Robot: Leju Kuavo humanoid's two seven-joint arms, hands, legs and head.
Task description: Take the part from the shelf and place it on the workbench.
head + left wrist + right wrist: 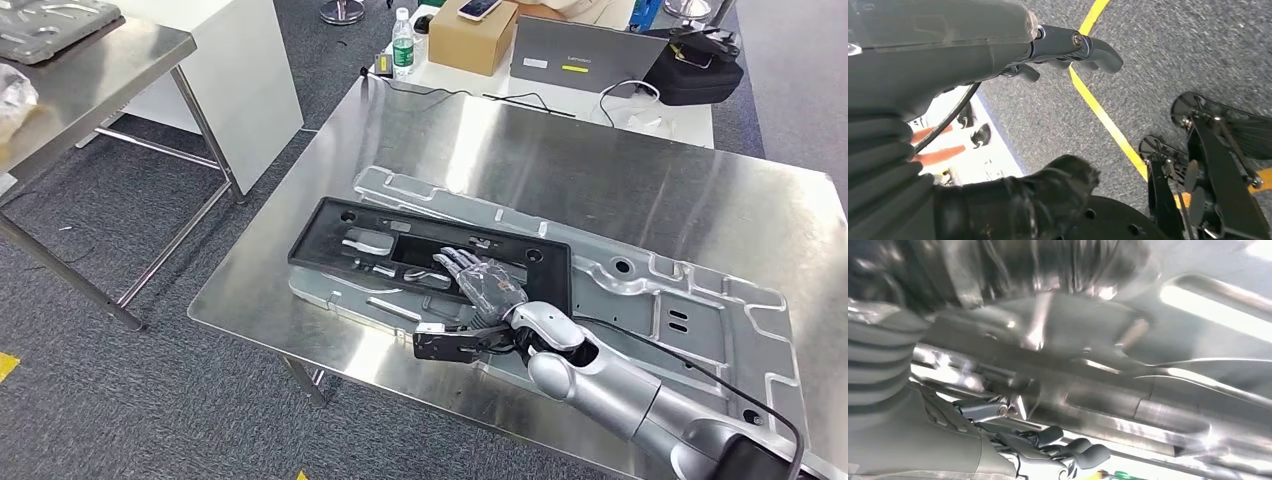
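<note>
One steel surface (560, 160), carrying a large silver stamped panel (690, 300) laid flat across it. On top of that panel, toward its left end, a black rectangular part (330, 225), lying flat. Right hand (482, 280) moving palm-down just above the black part, fingers (455, 262) stretched out and apart, gripping nothing. Left hand (998, 55) hanging over grey carpet with a yellow line (1103, 115), fingers loosely spread, holding nothing.
</note>
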